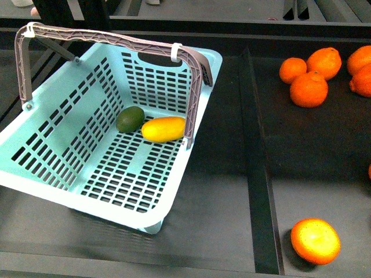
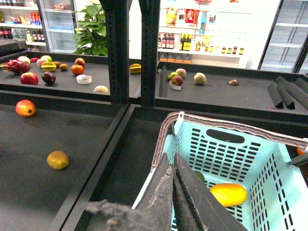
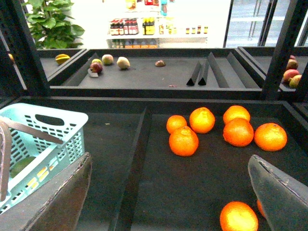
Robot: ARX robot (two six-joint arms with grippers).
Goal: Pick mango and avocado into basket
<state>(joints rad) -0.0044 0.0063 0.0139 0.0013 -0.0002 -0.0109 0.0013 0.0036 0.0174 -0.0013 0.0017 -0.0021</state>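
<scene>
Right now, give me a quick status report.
Left pincer shut, empty; right pincer open, empty. Mango and avocado both in basket, touching. Nothing in the way.

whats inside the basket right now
The basket holds two fruits lying side by side on its slotted floor: the avocado and the mango. In the left wrist view the left tool covers most of the avocado.
</scene>
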